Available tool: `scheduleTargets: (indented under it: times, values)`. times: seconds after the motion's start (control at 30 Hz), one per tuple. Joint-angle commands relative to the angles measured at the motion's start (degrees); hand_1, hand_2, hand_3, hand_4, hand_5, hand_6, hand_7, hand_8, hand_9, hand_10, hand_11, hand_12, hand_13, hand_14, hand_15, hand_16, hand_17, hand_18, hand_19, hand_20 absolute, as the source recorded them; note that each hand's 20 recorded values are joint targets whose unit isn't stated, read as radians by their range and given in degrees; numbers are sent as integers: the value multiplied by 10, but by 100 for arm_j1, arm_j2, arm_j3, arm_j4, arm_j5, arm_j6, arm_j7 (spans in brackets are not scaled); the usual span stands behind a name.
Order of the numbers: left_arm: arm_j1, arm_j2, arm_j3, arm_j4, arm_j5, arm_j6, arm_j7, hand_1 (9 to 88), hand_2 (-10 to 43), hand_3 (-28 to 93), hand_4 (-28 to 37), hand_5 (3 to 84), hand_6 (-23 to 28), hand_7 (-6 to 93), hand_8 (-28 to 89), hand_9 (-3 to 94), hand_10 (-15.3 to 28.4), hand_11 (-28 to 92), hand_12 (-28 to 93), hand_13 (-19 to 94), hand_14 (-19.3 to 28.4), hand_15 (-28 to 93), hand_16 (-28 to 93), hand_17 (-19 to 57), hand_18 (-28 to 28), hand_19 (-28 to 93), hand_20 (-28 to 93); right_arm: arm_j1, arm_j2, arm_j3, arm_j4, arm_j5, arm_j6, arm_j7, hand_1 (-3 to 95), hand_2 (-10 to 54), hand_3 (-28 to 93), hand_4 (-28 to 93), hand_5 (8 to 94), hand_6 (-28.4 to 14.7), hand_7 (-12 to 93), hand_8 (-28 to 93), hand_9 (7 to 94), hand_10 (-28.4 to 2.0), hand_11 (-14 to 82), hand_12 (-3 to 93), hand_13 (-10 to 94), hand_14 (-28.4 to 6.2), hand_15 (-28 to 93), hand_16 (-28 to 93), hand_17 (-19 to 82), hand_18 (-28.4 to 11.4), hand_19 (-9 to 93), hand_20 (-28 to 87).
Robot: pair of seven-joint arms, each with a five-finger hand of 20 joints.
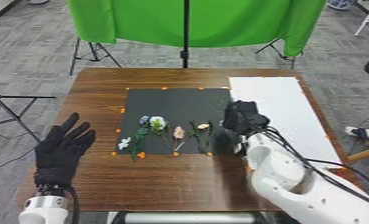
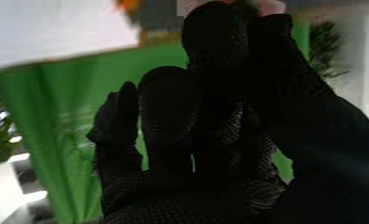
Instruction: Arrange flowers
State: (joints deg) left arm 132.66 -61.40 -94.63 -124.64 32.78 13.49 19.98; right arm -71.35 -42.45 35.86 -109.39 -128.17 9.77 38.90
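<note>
Flowers (image 1: 158, 123) lie with their green stems towards 6 o'clock on the black mat (image 1: 176, 102): a small white bloom at 8 o'clock, dusty-blue and full creamy-white heads near 9, a pale pink one at 6, a peach one towards 4. The right hand (image 1: 243, 118), at the mat's 3 o'clock edge, pinches a pink flower (image 2: 269, 6). The left hand (image 1: 60, 154) is spread open at 8 o'clock, beside the mat.

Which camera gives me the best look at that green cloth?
The head view: there the green cloth hangs beyond the table, its lower edge visible, with just a thin pole crossing it. The right wrist view also shows the cloth, but the right hand covers much of it.
</note>
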Motion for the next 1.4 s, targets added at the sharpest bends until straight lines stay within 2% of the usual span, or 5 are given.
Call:
scheduleTargets:
  times: [0.03,0.57,0.8,1.07,1.4]
  values:
    - [10,51,74,41,-28,-21,-21,192,111,769,-283,375,98,76,-79,335,209,234,105,209,283,584,-115,-81,284,543,206,-61,-166,-33,17,-300,-58,-18,509,-95,692,-283,851,21,204,19,885,-67,298,321,686,-68,761,226,225,-221,852,510]
    - [20,-150,-25,8,132,-36,-229,188,114,769,-283,379,101,76,-79,337,211,241,105,209,284,587,-116,-81,284,546,203,-374,-63,179,-238,-303,-236,-36,396,-95,733,-283,751,10,168,-108,811,-100,428,204,656,-91,781,219,229,-238,854,513]
    - [95,-118,-19,-5,103,-59,-94,187,112,771,-283,378,100,76,-79,336,210,242,104,209,284,590,-117,-82,284,547,202,-638,66,707,-582,198,438,2,331,-95,701,-283,719,2,157,-125,789,-109,429,201,633,-108,784,217,207,-248,838,519]
    - [1,47,131,93,11,-18,239,188,98,773,-283,391,77,61,-84,345,197,224,96,213,282,590,-117,-82,284,545,199,-1649,27,2791,-940,3306,821,-718,243,-53,730,-283,624,5,154,-132,648,-150,271,150,482,-159,627,102,70,-231,605,329]
    - [59,-7,123,102,17,-77,221,186,94,773,-283,369,57,71,-88,336,188,211,95,212,278,570,-116,-86,284,529,178,-2761,-974,4691,-928,7792,550,-1598,183,8,726,-283,474,21,130,-130,468,-163,149,135,294,-209,447,93,-35,-227,525,215]
